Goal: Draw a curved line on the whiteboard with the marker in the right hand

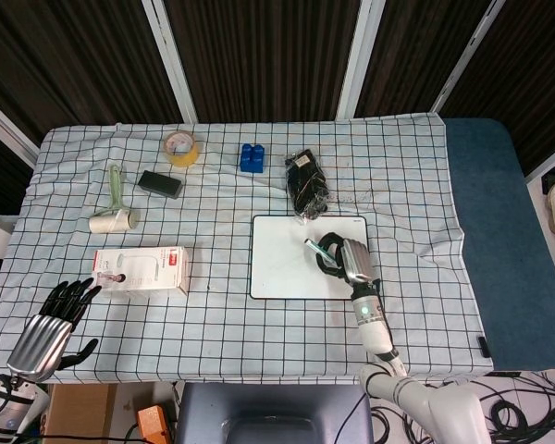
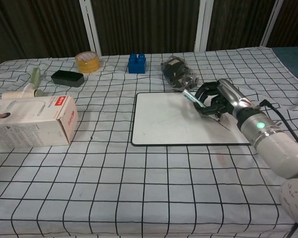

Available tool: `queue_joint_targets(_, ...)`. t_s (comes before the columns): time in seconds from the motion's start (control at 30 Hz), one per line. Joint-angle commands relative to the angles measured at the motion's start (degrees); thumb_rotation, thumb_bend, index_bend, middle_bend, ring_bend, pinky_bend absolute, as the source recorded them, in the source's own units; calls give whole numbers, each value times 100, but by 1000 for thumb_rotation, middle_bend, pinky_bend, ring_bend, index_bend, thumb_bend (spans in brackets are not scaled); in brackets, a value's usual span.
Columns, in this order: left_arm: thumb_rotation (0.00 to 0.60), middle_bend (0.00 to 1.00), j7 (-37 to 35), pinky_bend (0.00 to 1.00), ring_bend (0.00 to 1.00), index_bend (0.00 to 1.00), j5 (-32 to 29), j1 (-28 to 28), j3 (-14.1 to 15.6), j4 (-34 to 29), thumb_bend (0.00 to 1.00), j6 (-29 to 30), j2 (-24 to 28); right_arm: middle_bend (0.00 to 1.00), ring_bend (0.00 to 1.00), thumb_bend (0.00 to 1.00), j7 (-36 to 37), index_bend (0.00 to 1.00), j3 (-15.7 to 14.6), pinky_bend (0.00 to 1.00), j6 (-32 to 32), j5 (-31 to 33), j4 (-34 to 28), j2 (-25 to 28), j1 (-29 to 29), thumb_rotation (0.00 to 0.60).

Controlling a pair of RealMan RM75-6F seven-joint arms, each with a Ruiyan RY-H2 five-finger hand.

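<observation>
Marker (image 2: 190, 96) sits tilted in the right hand (image 2: 216, 101), fingers curled around it so the cap end sticks up and back toward the far side of the table while the writing end angles down at the whiteboard (image 2: 174, 119). My guess is that slant keeps the tip on the surface while the wrist swings, and a dark stroke already shows on the board's right side just beside the hand, so the curve looks partly drawn to me. Whether the tip is actually touching right now I can't tell, the fingers hide it. The whiteboard lies flat on the checked tablecloth (image 2: 139, 188), roughly centre-right and right in front of that arm, which makes sense for reach. Just beyond its far edge there's a black bundle in clear plastic (image 2: 176, 69), close to or touching the middle of that edge, and further back a blue block (image 2: 137, 63), a roll of yellow tape (image 2: 87, 61) and a small black box (image 2: 67, 77). Container-wise, that black box and the white carton (image 2: 32, 121) on the left both look closed, so no idea what's inside. A lint roller (image 1: 114, 203) lies near the carton. The left hand (image 1: 54, 319) hangs off the near-left corner of the table, fingers spread, holding nothing, its fingertips close to the white carton.
</observation>
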Motion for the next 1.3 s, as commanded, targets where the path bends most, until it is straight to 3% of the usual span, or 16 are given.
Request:
queue_joint_targets(0.03,600,0,1,0,0,0,-2,-1,0,1,302,-3,0,730,708,395,14,1000,1,748,-16,2,28,-10,6,600)
queue_joint_targets(0.53,600,0,6,0,0,0,-28,3,-8,3,301,-6,-1,730,708,394,103,1000,0,748,-121,10,326,-33,40,600)
queue_joint_targets(1.03,600,0,29,0,0,0,-201,-36,-62,0,301,-151,-26,730,708,394,452,1000,-8,749,-355,6,1215,70,184,600)
queue_joint_targets(1.3,600,0,29,0,0,0,-214,-28,-79,-3,301,-124,-25,730,709,394,797,1000,-236,753,696,-355,926,598,-30,600)
